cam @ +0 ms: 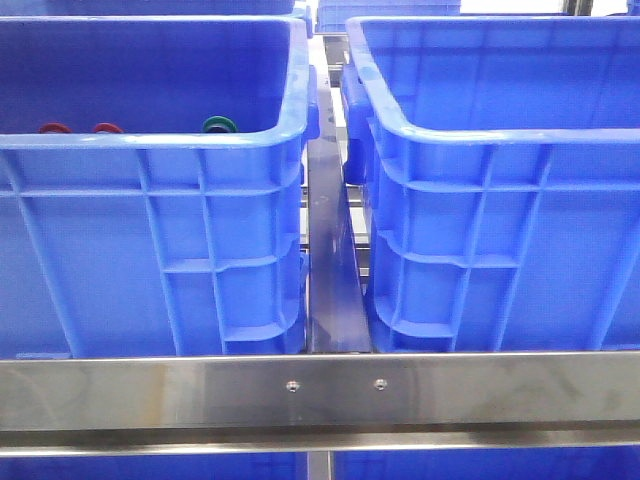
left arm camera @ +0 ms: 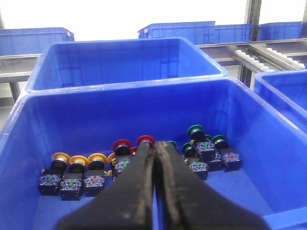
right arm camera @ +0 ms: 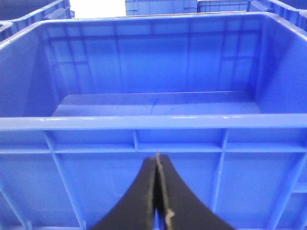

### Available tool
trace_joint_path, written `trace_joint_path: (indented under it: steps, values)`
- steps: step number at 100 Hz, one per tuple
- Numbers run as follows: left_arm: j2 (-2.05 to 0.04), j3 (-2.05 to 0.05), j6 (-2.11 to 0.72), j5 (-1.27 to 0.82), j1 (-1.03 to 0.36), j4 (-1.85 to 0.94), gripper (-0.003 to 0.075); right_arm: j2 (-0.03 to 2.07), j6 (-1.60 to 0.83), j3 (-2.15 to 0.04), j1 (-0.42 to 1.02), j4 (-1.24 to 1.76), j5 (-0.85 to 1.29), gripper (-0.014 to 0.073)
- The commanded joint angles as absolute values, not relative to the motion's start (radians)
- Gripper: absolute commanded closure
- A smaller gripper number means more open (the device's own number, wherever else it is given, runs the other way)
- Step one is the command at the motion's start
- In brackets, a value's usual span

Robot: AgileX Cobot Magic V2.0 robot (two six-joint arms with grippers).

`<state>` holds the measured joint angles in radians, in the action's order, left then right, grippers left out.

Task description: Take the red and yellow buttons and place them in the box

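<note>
- The left hand hangs above the crate of buttons, its fingers pressed together and holding nothing; it must part them before going down.
- The red buttons lie just beyond its tips and the yellow buttons off to one side, all upright on dark bodies.
- Leave the green buttons.
- The right hand, likewise pinched together and carrying nothing, faces the box.

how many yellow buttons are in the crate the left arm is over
3 clearly: yellow buttons in a row along the crate floor; a fourth peeks beside the red ones. The fingers may hide more.
</note>
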<state>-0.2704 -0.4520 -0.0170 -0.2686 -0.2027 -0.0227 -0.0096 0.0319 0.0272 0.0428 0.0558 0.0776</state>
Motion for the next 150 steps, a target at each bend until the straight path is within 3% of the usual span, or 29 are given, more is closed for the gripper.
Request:
trace_joint_path:
  steps: [1,17,42,99,150]
  values:
    - [-0.277,-0.477,-0.010,-0.188,-0.203,-0.031,0.0739,-0.033,0.033,0.027,0.044,0.053,-0.006,0.0661]
    - [-0.277,-0.475,-0.010,-0.175,-0.203,-0.031,0.0739,-0.033,0.033,0.027,0.044,0.053,-0.006,0.0661]
    - [-0.242,-0.354,-0.010,0.065,-0.137,-0.029,0.0739,-0.033,0.033,0.027,0.044,0.053,-0.006,0.0661]
    - [0.040,0.003,-0.010,0.065,-0.014,0.059,0.0739,-0.033,0.033,0.027,0.044,0.053,-0.006,0.0661]
    - [0.038,0.008,-0.010,0.046,0.000,0.058,0.0739,-0.032,0.033,0.027,0.044,0.053,-0.006,0.0661]
